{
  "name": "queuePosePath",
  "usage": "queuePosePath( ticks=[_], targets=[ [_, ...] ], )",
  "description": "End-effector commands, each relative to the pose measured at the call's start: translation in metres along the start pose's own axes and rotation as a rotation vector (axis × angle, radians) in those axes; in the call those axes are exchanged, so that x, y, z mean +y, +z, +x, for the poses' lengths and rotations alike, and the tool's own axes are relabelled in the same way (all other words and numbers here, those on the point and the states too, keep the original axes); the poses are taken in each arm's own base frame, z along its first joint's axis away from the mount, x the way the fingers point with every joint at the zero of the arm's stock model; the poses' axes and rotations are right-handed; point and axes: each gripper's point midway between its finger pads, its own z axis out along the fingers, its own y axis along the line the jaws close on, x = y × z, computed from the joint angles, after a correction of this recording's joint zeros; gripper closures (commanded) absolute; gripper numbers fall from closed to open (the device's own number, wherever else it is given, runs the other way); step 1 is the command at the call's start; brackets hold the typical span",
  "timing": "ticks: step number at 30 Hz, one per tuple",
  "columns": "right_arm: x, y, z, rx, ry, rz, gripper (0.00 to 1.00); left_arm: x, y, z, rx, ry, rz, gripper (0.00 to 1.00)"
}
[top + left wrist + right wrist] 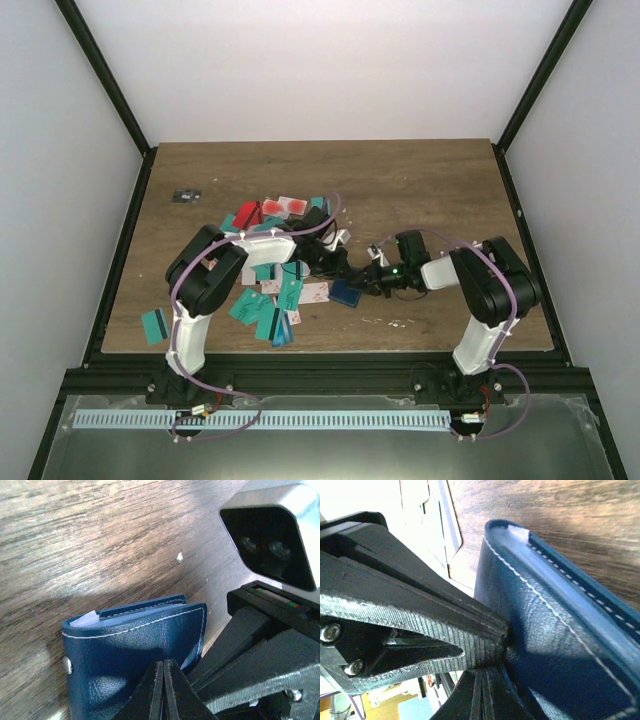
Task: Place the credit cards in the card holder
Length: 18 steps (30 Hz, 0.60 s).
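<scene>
On my feed the brown wood-grain worktop (420,180) carries a scatter of teal, red and white flat plastic credit cards (275,300) left of centre. The navy-blue stitched leather card holder (140,650) sits just right of them, between both arms, with a white edge showing in its mouth. My left end effector (163,685) and right end effector (482,695) are each pressed together against the holder; I cannot tell if leather is pinched. A tiny dark object (186,196) lies far left.

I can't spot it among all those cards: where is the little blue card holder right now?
In the top view the card holder is near the middle of the table, just right of the credit cards, between the left claw and the right claw.
</scene>
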Motion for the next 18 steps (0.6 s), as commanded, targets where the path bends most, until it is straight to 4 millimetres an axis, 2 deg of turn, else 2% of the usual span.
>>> queuePosePath(
  ticks=[1, 5, 8, 18],
  targets=[
    [-0.087, -0.009, 0.026, -0.007, 0.241, 0.275, 0.99, 0.04, 0.007, 0.037, 0.096, -0.091, -0.132, 0.96],
    [-0.084, -0.005, 0.024, 0.014, 0.237, 0.239, 0.99, 0.038, 0.005, 0.035, 0.093, -0.082, -0.132, 0.96],
    [-0.07, -0.006, 0.017, 0.024, 0.19, 0.208, 0.99, 0.031, 0.001, 0.03, 0.083, -0.063, -0.13, 0.96],
    [0.015, -0.03, -0.024, -0.005, -0.02, 0.134, 0.99, -0.01, -0.031, -0.005, -0.008, 0.01, -0.106, 0.96]
  ],
)
